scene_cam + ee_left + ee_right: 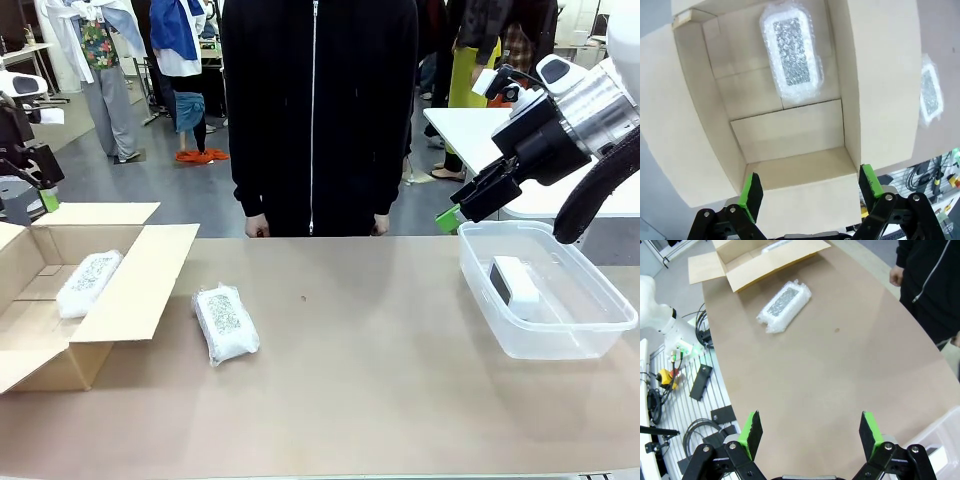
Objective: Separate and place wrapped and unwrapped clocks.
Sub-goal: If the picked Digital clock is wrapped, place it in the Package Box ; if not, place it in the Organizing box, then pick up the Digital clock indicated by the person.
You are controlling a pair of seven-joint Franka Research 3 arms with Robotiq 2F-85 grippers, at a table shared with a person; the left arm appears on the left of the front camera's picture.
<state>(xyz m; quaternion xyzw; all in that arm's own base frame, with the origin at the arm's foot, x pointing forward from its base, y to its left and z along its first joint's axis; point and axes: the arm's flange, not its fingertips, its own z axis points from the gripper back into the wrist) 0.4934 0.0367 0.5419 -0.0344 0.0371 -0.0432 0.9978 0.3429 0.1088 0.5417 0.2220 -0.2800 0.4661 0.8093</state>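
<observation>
One tan table (380,390). At 9 o'clock, open cardboard box (140,290) with one wrapped clock (88,283) lying inside. At 3 o'clock, clear tub (600,335) holding the unwrapped clock (516,285). Near 8 o'clock, beside the box, second wrapped clock (225,323) flat on the table. Above the box, left hand (810,192), fingers spread wide, empty. Raised near the tub, right hand (810,432), also wide and empty.

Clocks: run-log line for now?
left gripper open over box | right gripper open | first wrapped clock in box | second wrapped clock on table | bare clock in tub
</observation>
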